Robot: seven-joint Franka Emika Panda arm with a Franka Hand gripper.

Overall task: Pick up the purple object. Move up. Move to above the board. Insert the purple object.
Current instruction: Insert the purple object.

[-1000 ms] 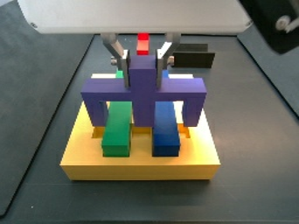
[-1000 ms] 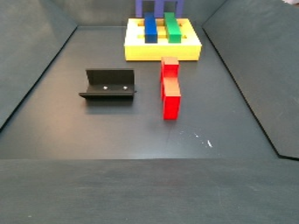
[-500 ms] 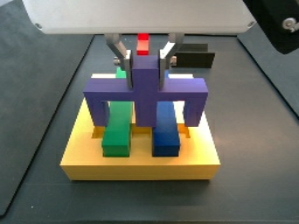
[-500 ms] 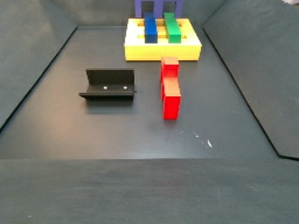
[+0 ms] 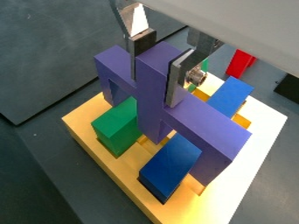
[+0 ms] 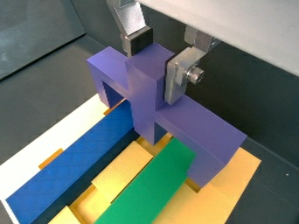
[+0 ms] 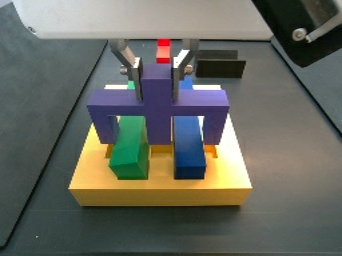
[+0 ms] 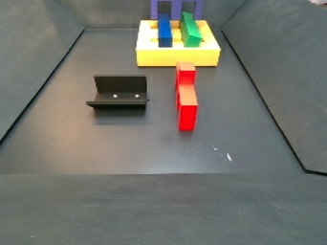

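Purple object (image 7: 160, 105) post clamped between tool (image 7: 158, 68) fingers.

Light: bright and even, seemingly from overhead, in all four views.
Glare: pale sheen on the dark floor (image 8: 192, 182) in a side view; the white panel (image 7: 140, 18) is washed out.
Shadows: soft and short beneath the purple object (image 7: 160, 108) on the board (image 7: 160, 183).
Gripper: the gripper (image 5: 162, 63) at the purple post shows sharp, fingers (image 6: 181, 74) glinting.
Focus: side views slightly soft, low resolution.

Purple object (image 7: 158, 102) shifted over board (image 7: 160, 184) — gripper (image 7: 156, 71) moved sideways.
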